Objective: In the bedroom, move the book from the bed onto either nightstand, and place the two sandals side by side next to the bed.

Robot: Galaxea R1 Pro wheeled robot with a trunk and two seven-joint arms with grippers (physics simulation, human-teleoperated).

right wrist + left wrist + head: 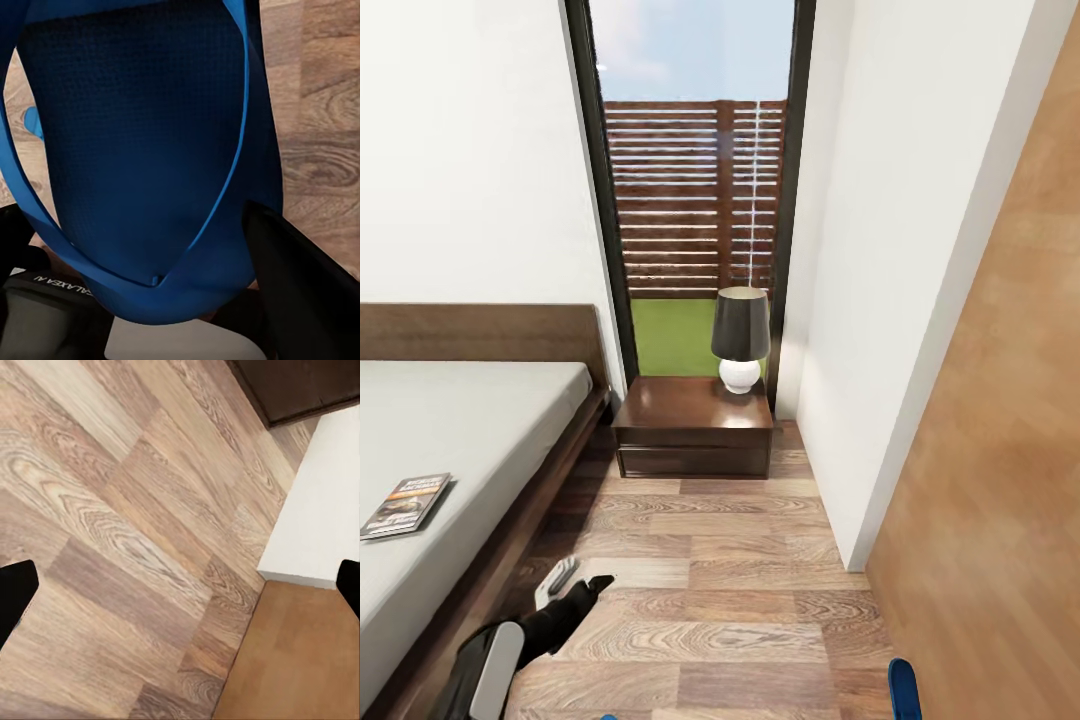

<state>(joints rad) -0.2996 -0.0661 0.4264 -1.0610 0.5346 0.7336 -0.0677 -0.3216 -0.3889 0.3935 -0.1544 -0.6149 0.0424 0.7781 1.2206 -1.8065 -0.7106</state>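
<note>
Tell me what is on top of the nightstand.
On the nightstand stands one lamp with a black shade and round white base, near its back right corner. The spot under the base is covered.

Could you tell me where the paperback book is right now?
In the head view, the black-covered paperback book lies flat on the pale grey-beige mattress, at left.

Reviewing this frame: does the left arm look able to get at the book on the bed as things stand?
Probably yes. The left gripper hangs low over the floor beside the bed, jaws open and empty. The book lies near the mattress edge with nothing between, though the arm must lift over the frame.
</note>
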